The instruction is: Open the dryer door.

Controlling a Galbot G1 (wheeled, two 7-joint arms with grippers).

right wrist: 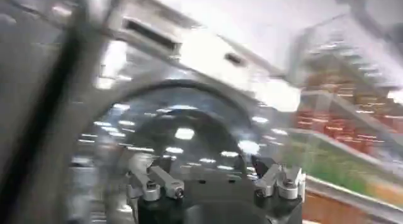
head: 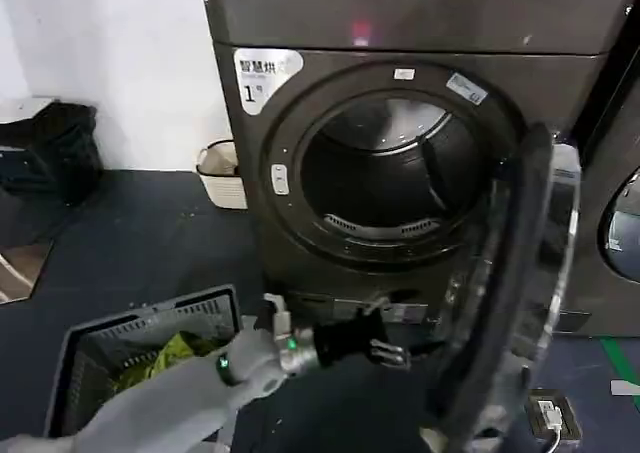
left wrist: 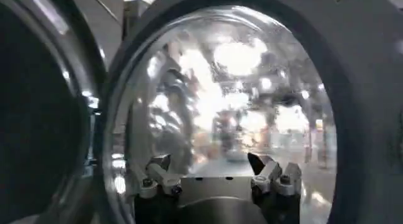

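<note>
Floor [head: 150, 243] first: dark blue-grey matting, with a grey slatted laundry basket [head: 150, 338] at the near left holding something yellow-green. Just right of the basket the left arm reaches across, and the left claw [head: 392, 353] sits low in front of the machine, right next to the inner side of the dryer door [head: 520, 293]. From its wrist camera the left claw [left wrist: 214, 172] has its fingers spread apart with nothing between them, pointed at the door's [left wrist: 239, 99] domed glass. The door is swung wide open on the right, edge-on to the head camera, dark grey inside with the chrome ring behind. A small box with a white plug [head: 553, 416] lies on the floor by the door's bottom edge.

Right claw [right wrist: 217, 178] is spread open too, empty, facing a chrome-rimmed round door.

Further back, the dryer [head: 400, 173] drum gapes open, a sticker marked 1 on its upper left. A cream bin [head: 225, 173] stands against the white wall, dark bag [head: 50, 148] far left.
</note>
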